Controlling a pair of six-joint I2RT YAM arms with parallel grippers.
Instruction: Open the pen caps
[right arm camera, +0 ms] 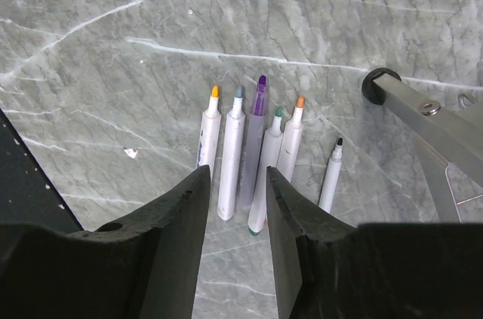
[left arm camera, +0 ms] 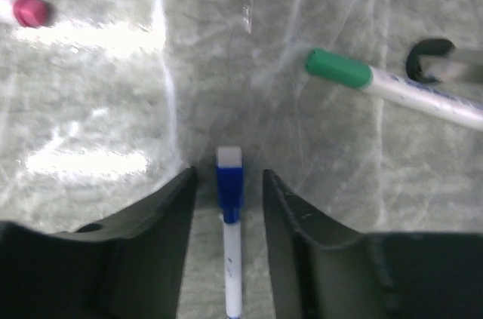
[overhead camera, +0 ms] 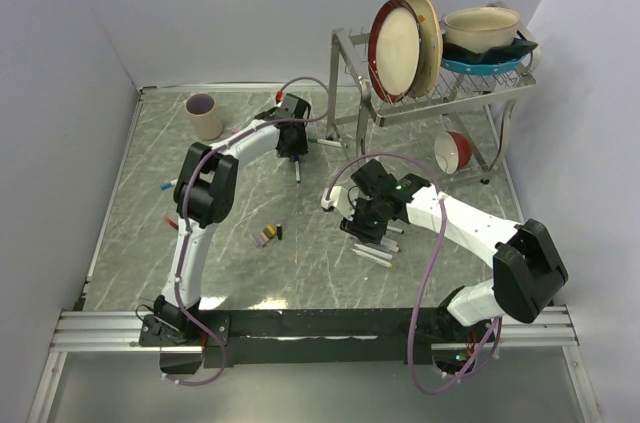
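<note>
Left gripper (left arm camera: 228, 176) fingers are matte black and wedge-shaped. They are partly open, straddling a thin white pen (left arm camera: 233, 274). There's a gap on both sides, so the pads aren't touching it. Blue cap (left arm camera: 229, 191) is on that pen, right between the fingertips: a short glossy plastic cylinder with a white end plug. Green cap (left arm camera: 337, 68) is on a second white pen up and to the right, near a black rubber rack foot (left arm camera: 411, 62). Pink cap (left arm camera: 30, 10) is at far top left, blurred.

Right gripper (right arm camera: 235, 176) has the same black fingers at a similar opening and holds nothing. It hovers over a row of uncapped pens (right arm camera: 229, 161) lying side by side, tips yellow, grey-blue, purple, teal and orange. A thinner black-tipped one lies just apart on the right.

Table (right arm camera: 113, 47) is a glossy grey marbled sheet with white veins.

Top view shows a small cluster of loose caps (overhead camera: 268, 235) on the table between the arms, left of the right gripper and apart from the pen row.
</note>
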